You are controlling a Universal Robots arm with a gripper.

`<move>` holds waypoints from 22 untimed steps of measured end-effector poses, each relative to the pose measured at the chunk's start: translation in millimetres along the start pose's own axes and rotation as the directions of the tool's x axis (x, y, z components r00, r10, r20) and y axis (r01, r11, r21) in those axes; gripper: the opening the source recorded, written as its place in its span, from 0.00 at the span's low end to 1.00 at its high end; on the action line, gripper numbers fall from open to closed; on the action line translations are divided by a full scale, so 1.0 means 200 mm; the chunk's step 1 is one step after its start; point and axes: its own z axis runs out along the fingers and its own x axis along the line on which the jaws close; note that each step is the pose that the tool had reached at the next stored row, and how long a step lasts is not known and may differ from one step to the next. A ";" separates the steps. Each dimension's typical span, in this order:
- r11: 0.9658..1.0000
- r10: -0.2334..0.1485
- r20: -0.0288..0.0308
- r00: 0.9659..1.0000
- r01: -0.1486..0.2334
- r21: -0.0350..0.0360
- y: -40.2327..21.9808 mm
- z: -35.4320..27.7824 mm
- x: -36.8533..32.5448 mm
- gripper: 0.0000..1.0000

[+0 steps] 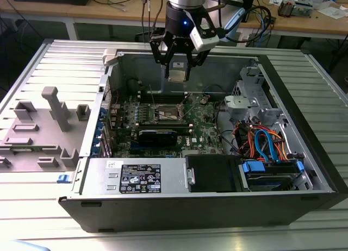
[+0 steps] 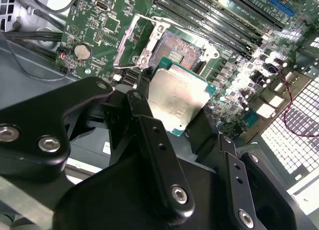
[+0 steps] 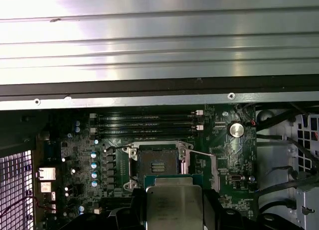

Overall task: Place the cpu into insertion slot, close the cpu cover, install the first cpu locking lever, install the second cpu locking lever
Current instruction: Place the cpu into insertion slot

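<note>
— While hanging over the open case [image 1: 163, 207], pinching the cpu [image 1: 177, 69] by two opposite edges between the fingers of the hand [image 1: 178, 76]; carrying it flat and well above the motherboard [image 1: 204, 126], touching nothing.

— Seeing the insertion slot [image 2: 177, 48] lying bare beneath it in the second wrist view, with the cpu cover [image 2: 130, 43] swung up and standing just beside it?

— Seeing that, yes; appearing a little short of the slot in the first wrist view rather than square over it, though hard judging how far off from that angle.

— Risking what, then?

— Risking a crooked landing: coming down off-centre, tilted or turned the wrong way, catching a corner on the dark rim and probably bending the fine contacts inside. Also gripping only thin edges, so possibly slipping or twisting between the fingers if brushing the raised cover or the memory slots [image 3: 144, 121] nearby, and ending up lying askew on the board
</note>
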 end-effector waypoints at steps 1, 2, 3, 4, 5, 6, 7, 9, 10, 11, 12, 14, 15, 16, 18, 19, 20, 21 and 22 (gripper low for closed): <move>1.000 0.000 0.000 1.000 0.000 0.000 -0.001 0.003 0.003 0.55; 1.000 0.000 0.000 1.000 0.000 0.000 -0.001 0.005 0.004 0.55; 1.000 0.000 0.000 1.000 0.000 0.000 -0.001 0.006 0.004 0.55; 1.000 0.000 0.000 1.000 0.000 0.000 -0.001 0.007 0.004 0.55; 1.000 0.000 0.000 1.000 0.000 0.000 -0.001 0.008 0.005 0.55; 1.000 0.000 0.000 1.000 0.000 0.000 -0.002 0.010 0.005 0.55; 1.000 0.000 0.000 1.000 0.000 0.000 -0.002 0.010 0.005 0.55; 1.000 0.000 0.000 1.000 0.000 0.000 -0.002 0.013 0.005 0.55; 1.000 0.000 0.000 1.000 0.000 0.000 -0.002 0.014 0.005 0.55; 1.000 0.000 0.000 1.000 0.000 0.000 -0.002 0.015 0.005 0.55; 1.000 0.000 0.000 1.000 0.000 0.000 -0.002 0.017 0.005 0.55; 1.000 0.000 0.000 1.000 0.000 0.000 -0.002 0.021 0.005 0.55; 1.000 0.000 0.000 1.000 0.000 0.000 -0.002 0.022 0.005 0.55; 1.000 0.000 0.000 1.000 0.000 0.000 -0.002 0.023 0.005 0.55; 1.000 0.000 0.000 1.000 0.000 0.000 -0.002 0.025 0.005 0.55; 1.000 0.000 0.000 1.000 0.000 0.000 -0.002 0.025 0.005 0.55; 1.000 0.000 0.000 1.000 0.000 0.000 -0.002 0.026 0.005 0.55; 1.000 0.000 0.000 1.000 0.000 0.000 -0.002 0.028 0.005 0.55; 1.000 0.000 0.000 1.000 0.000 0.000 -0.002 0.028 0.005 0.55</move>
